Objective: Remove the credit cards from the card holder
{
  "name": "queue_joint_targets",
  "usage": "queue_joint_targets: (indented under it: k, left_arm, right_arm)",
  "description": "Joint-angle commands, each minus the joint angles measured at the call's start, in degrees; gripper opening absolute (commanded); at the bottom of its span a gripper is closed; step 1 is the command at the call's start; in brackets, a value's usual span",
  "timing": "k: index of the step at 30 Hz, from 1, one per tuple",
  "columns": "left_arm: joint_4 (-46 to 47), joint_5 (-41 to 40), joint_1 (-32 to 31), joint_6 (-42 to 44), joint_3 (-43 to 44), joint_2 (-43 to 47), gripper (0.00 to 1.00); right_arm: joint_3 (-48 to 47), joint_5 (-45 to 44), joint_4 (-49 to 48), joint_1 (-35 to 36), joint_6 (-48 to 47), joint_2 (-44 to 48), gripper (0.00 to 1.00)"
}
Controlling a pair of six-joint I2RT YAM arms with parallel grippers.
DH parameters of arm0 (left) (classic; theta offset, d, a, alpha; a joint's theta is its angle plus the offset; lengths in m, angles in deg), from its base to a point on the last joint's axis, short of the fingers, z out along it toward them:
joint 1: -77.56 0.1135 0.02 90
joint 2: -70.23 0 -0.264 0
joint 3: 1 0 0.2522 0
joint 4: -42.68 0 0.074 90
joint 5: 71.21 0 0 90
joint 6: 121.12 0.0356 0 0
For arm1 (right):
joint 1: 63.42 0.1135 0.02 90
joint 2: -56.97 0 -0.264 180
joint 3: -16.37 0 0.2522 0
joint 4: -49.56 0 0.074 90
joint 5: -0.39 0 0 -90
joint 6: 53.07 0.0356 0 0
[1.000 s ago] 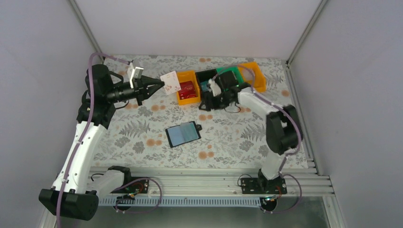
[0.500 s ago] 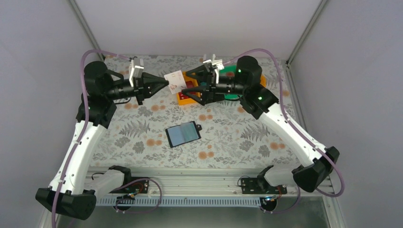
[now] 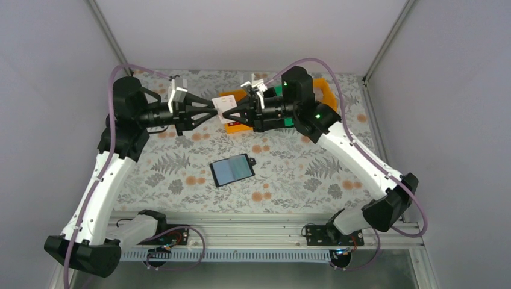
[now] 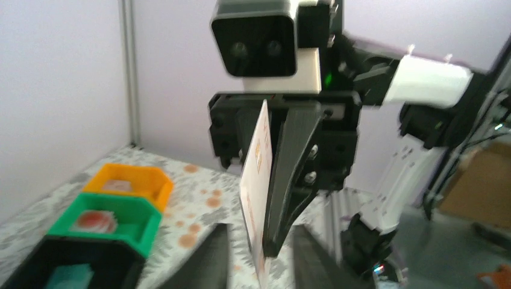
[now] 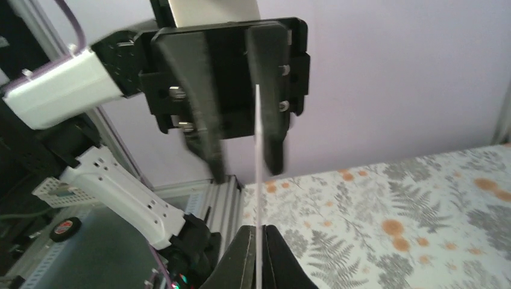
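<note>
Above the back of the flower-patterned table (image 3: 301,174), the two arms meet nose to nose with a credit card (image 3: 227,107) between them, held on edge in the air. The right gripper (image 3: 234,115) is clamped on the card. Its own wrist view shows both fingers pressed together on the card's near edge, and the left wrist view shows the card flat against one dark finger. The left gripper (image 3: 214,111) has its fingers a little apart around the opposite edge. In its own view a gap shows on each side of the card, and from the right wrist one finger lies just beside the card while the other, blurred, stands off it. The card is pale with some red-orange print. The card holder (image 3: 232,170) lies open and flat near the middle of the table, well apart from both grippers, with its blue-grey inner faces up and its small black tab (image 3: 250,161) at the right edge. Whether more cards sit in it I cannot tell. At the back stand an orange bin (image 4: 129,183), a green bin (image 4: 105,220) and a black bin (image 4: 66,265), each with something small inside.
</note>
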Motion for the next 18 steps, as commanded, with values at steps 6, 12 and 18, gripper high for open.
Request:
queue_joint_targets:
  k: [6,12,18]
  left_arm:
    - [-25.9,-5.3,0.1,30.7,7.6,-3.9,0.68]
    - [-37.6,-2.4,0.0,48.8,9.3,-6.1,0.62]
    - [-37.1,-1.1,-1.2,46.5,9.0,-7.5,0.46]
  right_arm:
    - [-8.2,-19.0,35.9,3.2,-17.8,-3.8,0.04]
    - [-9.5,-23.6,39.0,6.3,-18.5,-3.1,0.04]
    - [-13.9,-27.0,41.1,9.6,-18.9,-5.5,0.04]
